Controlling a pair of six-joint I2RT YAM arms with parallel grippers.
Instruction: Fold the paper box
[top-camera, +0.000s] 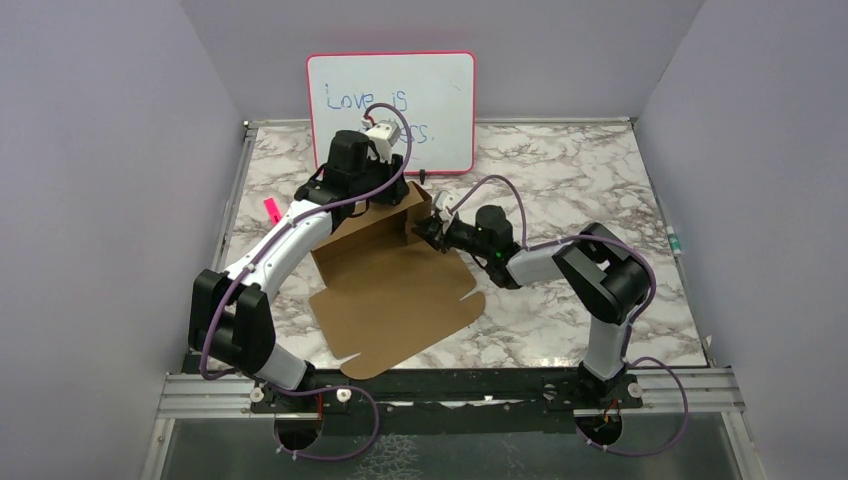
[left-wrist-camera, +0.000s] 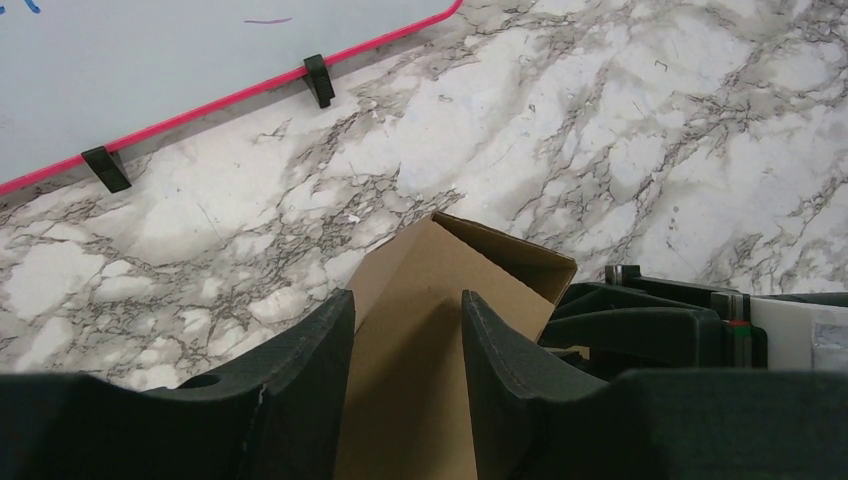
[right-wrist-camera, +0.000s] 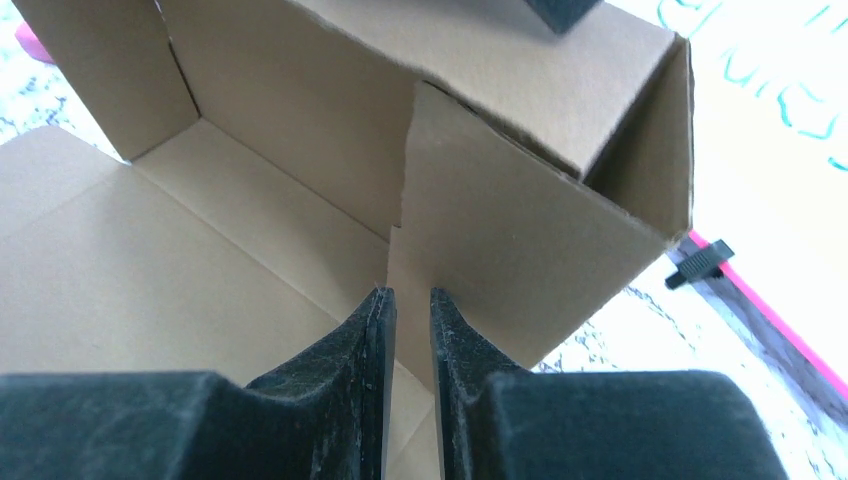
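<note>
Your left gripper (left-wrist-camera: 407, 300) sits part open at the paper box (top-camera: 400, 290); right gripper (right-wrist-camera: 412, 295), jaws narrow, straddles the flap (right-wrist-camera: 520, 230) just ahead: pinch squarely.

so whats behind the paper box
A pink-framed whiteboard stands on the marble table behind the paper box; the left arm covers its lower left part and some writing.

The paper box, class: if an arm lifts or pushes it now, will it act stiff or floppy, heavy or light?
The paper box probably flexes at its creases: the back wall and side flaps stand up while the front panel lies flat. Thin sheet, so likely light. The flap between the right fingers would probably bend, not break.
</note>
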